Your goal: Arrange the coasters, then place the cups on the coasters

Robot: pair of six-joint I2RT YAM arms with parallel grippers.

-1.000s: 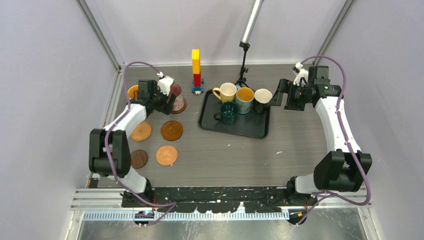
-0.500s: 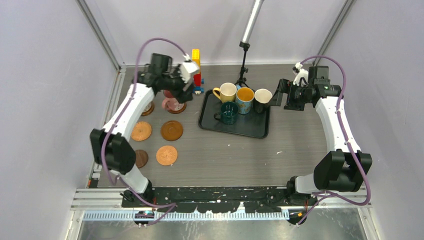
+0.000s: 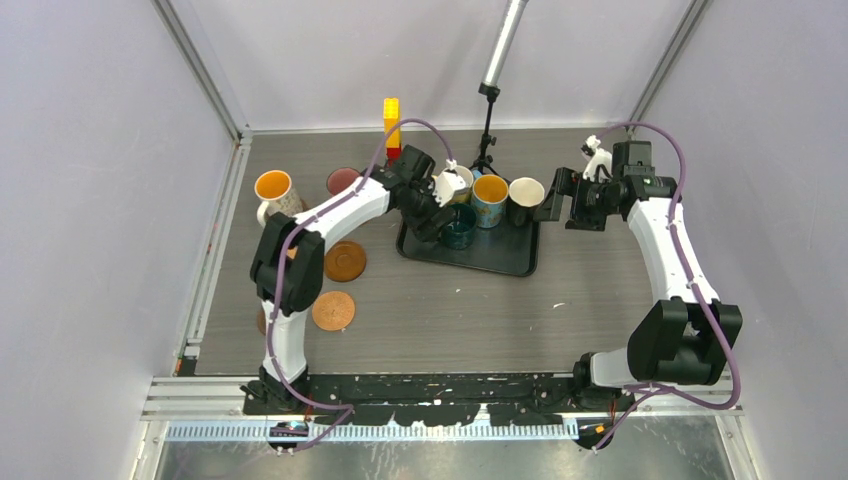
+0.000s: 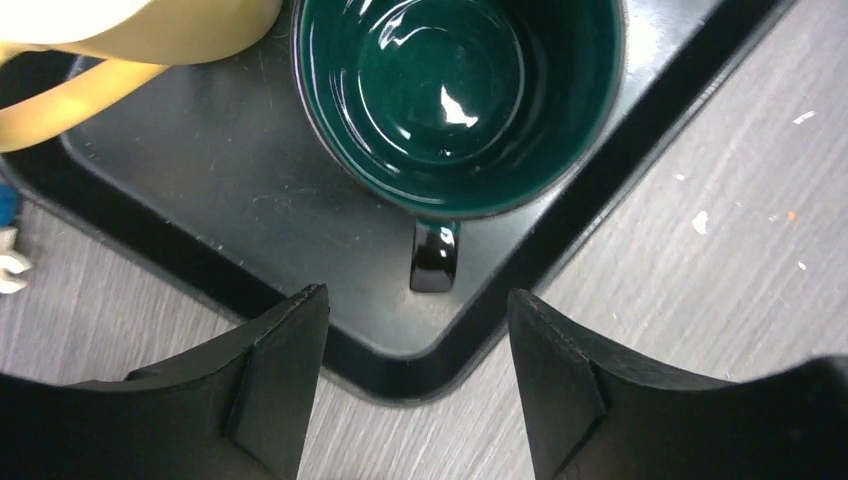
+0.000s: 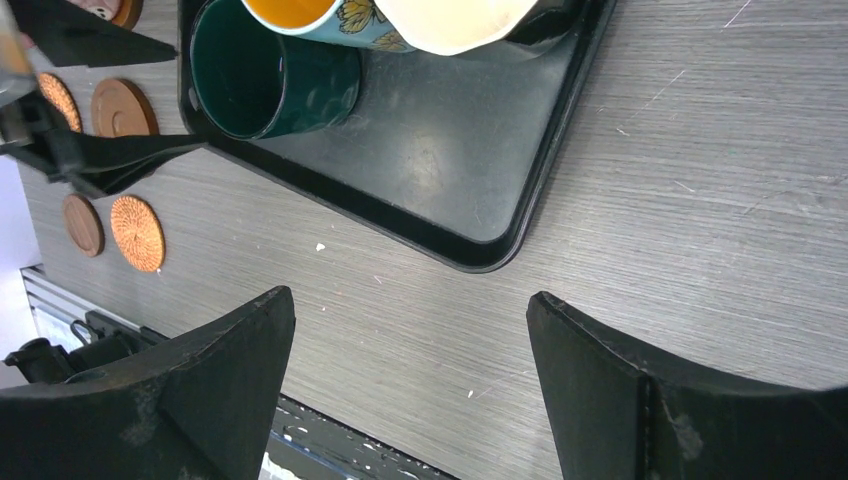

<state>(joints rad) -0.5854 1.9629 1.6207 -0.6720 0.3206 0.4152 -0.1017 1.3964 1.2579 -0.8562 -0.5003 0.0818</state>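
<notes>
My left gripper [image 3: 432, 215] [image 4: 418, 330] hangs open over the near left corner of the black tray [image 4: 230, 200], nothing between its fingers. Just beyond its tips stands the dark teal cup [image 4: 460, 100] [image 3: 460, 228], its handle [image 4: 435, 258] pointing at the gap. The cream-yellow cup [image 4: 130, 30], the blue cup [image 3: 490, 198] and the white cup [image 3: 525, 195] stand behind it on the tray. Off the tray at the left are the white patterned cup [image 3: 273, 190] and the pink cup [image 3: 343, 181]. A glossy brown coaster [image 3: 343, 260] and a woven coaster [image 3: 333, 310] lie bare. My right gripper [image 3: 552, 203] [image 5: 410, 330] is open and empty right of the tray.
A yellow-red-blue brick tower [image 3: 392, 125] and a lamp stand [image 3: 487, 130] rise behind the tray. My left arm [image 3: 340, 210] stretches across the back-left coasters and hides some. In the right wrist view, more coasters [image 5: 137, 232] lie past the tray's corner [image 5: 480, 260].
My left arm has swung right from the pink cup at the back-left coasters to the tray's near left corner, and its jaws have narrowed a little. The right gripper barely shifted.
</notes>
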